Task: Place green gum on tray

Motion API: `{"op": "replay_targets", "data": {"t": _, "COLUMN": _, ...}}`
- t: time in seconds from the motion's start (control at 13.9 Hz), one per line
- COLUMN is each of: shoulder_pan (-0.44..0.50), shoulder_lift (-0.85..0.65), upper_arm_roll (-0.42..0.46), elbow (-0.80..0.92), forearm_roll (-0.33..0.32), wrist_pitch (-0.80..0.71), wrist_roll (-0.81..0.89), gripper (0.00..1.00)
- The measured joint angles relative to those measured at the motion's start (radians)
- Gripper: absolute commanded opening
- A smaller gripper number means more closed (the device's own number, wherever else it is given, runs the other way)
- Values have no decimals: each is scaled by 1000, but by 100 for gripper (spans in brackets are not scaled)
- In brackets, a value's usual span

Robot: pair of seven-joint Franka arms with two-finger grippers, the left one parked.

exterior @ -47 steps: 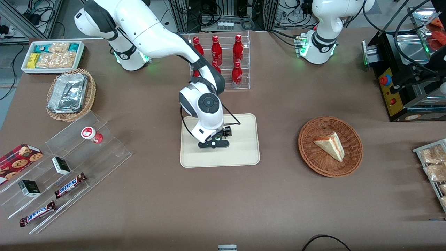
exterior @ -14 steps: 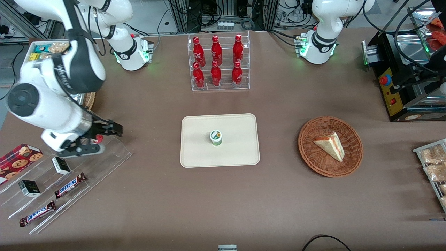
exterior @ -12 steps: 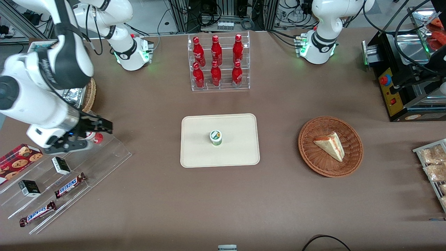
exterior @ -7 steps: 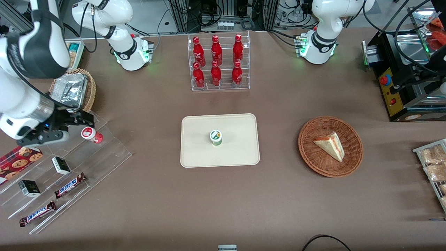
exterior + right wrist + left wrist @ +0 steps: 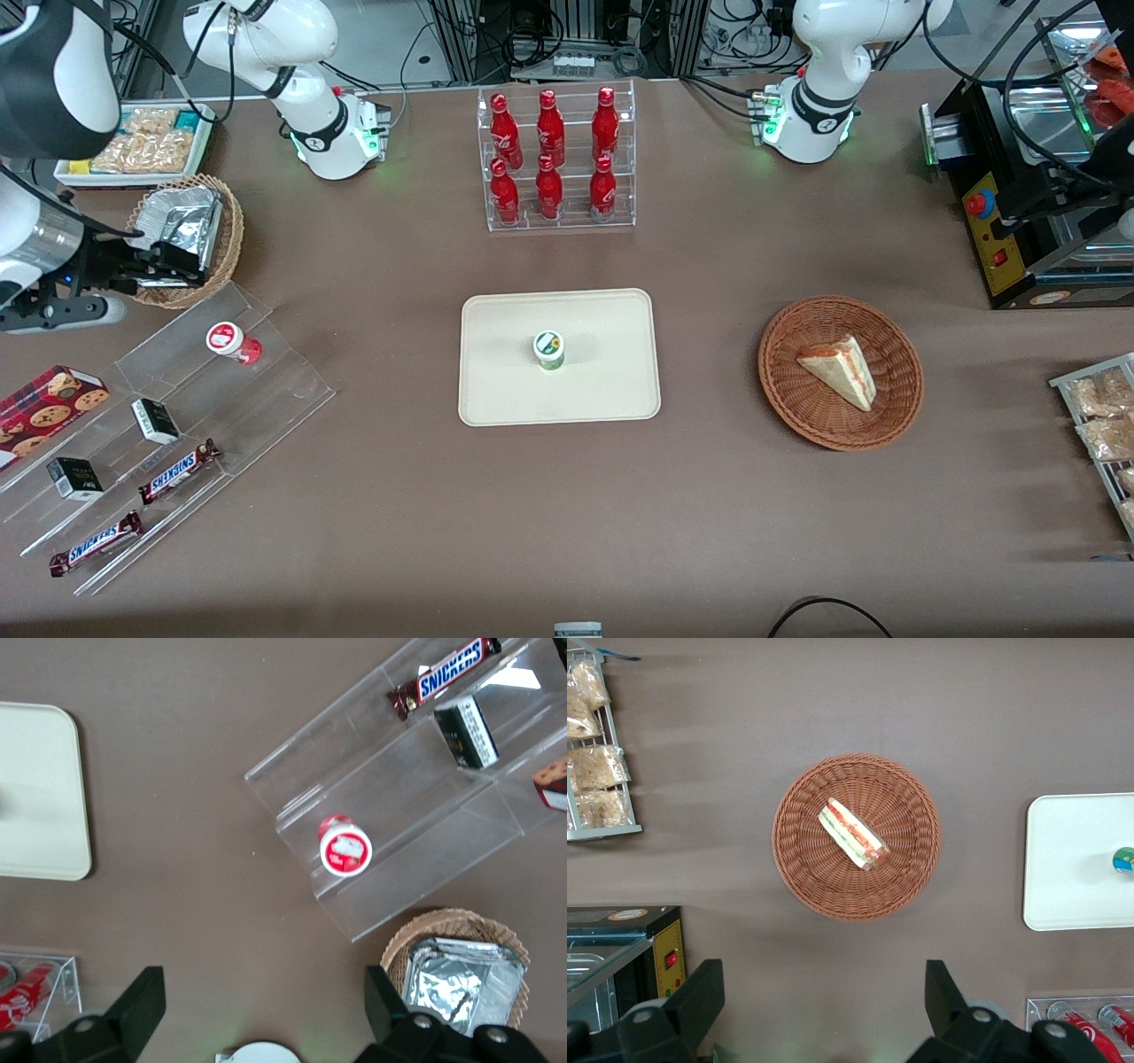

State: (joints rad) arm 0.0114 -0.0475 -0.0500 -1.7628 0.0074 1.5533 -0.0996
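On smooth cream tray (image 5: 611, 390): cylindrical green gum (image 5: 549, 350) standing upright | gripper (image 5: 124, 275) hovering open, empty, near wicker basket (image 5: 232, 239) | front and right wrist views showing crinkled foil (image 5: 456, 979)

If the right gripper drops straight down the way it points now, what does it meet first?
Probably bare table, close to the wicker basket that holds the foil tray. The gripper is open and high up, so depth is uncertain.

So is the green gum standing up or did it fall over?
Standing up: the green gum sits lid-up on the tray. The open end effector is away above the foil basket.
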Motion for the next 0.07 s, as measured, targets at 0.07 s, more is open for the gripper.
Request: {"op": "replay_targets", "data": {"t": 0.07, "shoulder_pan": 0, "shoulder_lift": -9, "upper_arm_roll": 0, "elbow": 0, "forearm_roll": 0, "wrist_pitch": -20, "wrist_roll": 15, "gripper": 100}}
